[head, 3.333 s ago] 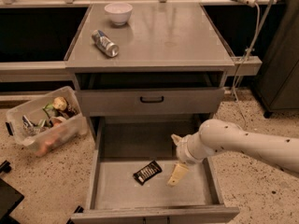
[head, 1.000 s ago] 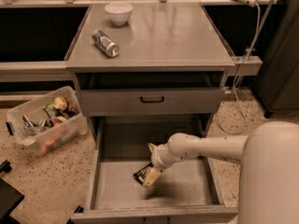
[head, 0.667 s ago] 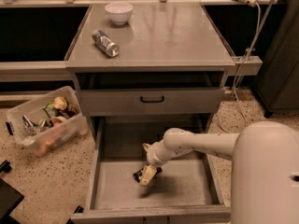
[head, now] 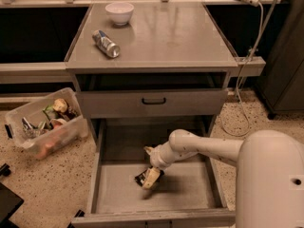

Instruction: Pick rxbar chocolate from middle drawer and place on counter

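**Gripper down at the bar in the open drawer**

Far left, on the floor, a clear plastic bin [head: 33,103] of odds and ends, well out of the way; on the counter [head: 166,37], a white bowl [head: 118,12] and a toppled silver can [head: 105,43] kept to the left end, probably leaving the bare right side for the drop-off; below, a shut drawer front with a black handle [head: 153,100]; under that, the middle drawer [head: 190,189], pulled out for reach from above; flat on its floor near centre, the rxbar chocolate [head: 141,177], not yet lifted; right at it, the gripper [head: 148,167], fingers spread, the lower one across the bar's middle, nothing pinched; from the right, the white arm [head: 209,148], stretched low across the drawer, wrist angled down toward the floor of it
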Motion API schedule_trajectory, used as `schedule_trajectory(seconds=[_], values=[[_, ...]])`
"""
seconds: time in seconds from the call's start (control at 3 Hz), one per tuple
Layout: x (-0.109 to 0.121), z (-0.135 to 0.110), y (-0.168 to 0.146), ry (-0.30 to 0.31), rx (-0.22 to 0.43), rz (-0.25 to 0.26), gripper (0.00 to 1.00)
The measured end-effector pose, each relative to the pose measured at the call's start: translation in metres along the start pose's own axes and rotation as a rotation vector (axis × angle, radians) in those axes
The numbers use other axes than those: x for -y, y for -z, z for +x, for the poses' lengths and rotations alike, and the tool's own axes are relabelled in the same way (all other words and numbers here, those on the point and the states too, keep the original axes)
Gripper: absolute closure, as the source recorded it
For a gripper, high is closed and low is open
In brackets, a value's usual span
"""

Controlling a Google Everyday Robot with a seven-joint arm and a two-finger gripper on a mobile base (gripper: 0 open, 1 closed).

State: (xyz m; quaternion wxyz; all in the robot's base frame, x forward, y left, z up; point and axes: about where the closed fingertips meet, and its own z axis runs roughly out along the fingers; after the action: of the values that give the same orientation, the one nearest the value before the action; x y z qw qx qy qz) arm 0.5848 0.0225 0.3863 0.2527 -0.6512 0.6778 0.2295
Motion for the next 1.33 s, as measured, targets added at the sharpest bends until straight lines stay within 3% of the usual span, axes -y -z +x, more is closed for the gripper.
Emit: schedule_trajectory(seconds=[0.67, 1.0, 1.33], values=[[-0.001, 0.028, -0.009, -0.023, 0.102, -0.003, 0.0], [-0.005, 0.037, -0.02, -0.022, 0.108, -0.038, 0.19], [-0.005, 0.037, -0.02, -0.022, 0.108, -0.039, 0.42]])
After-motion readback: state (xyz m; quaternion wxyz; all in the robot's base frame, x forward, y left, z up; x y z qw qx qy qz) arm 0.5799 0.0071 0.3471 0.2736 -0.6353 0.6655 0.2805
